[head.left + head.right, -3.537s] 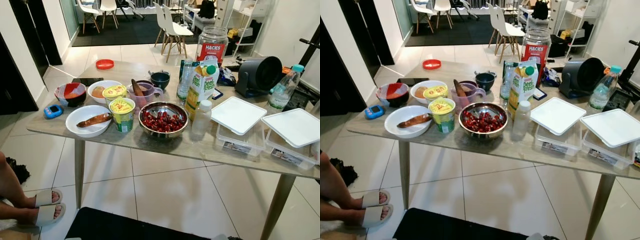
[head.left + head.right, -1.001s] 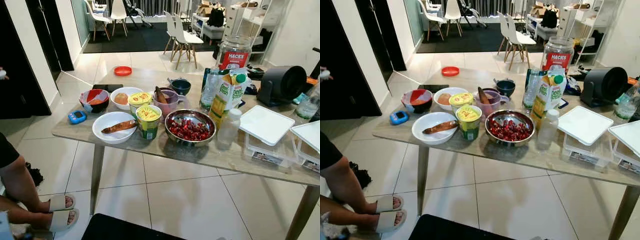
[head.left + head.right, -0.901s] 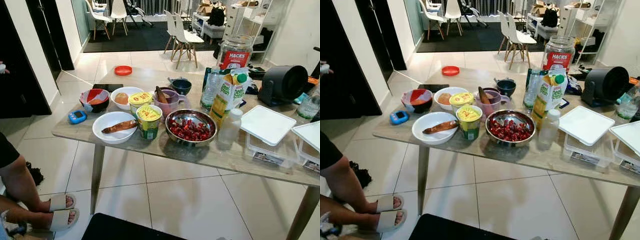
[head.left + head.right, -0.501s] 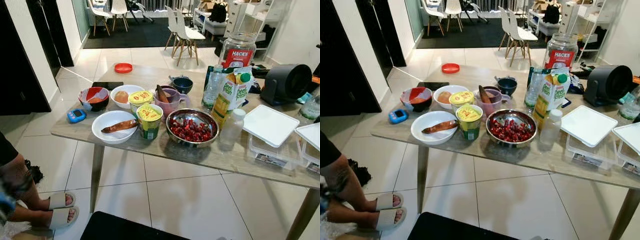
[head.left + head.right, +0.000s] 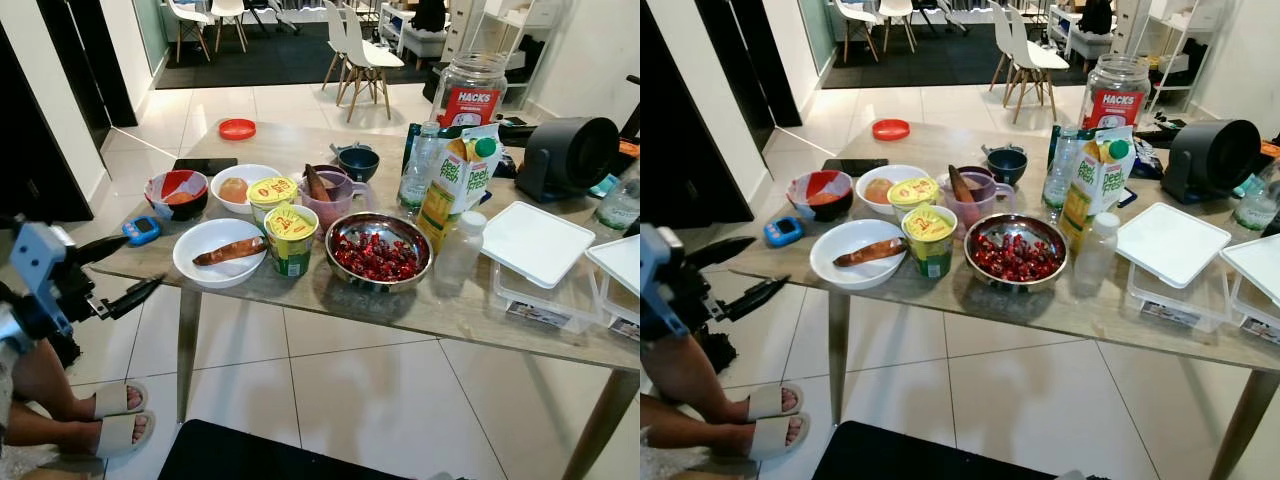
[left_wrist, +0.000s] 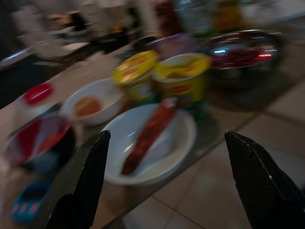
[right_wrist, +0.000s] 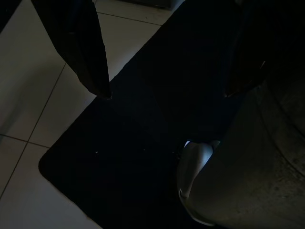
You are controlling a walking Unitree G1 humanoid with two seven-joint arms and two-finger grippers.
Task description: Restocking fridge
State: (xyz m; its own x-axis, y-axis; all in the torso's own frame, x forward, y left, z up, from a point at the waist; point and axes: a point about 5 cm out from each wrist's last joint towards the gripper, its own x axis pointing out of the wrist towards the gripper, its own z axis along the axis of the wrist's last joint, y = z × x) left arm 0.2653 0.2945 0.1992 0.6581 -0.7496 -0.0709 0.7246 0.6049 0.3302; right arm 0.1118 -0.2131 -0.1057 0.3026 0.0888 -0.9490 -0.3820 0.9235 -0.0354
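- Left gripper (image 5: 122, 268), raised beside the table's left end, spreads its two black fingers wide and holds nothing.
- Wooden table (image 5: 330, 300) lies ahead of those fingers, apart from them.
- White round plate with a brown sausage (image 5: 218, 251) is the nearest dish beyond the fingertips; two yellow-lidded cups (image 5: 291, 237) stand just past it, then a steel bowl of red berries (image 5: 378, 254).
- Small blue device (image 5: 140, 230) sits near the upper finger.
- Right gripper (image 7: 167, 93) hangs over a dark mat (image 7: 138, 157), fingers parted.
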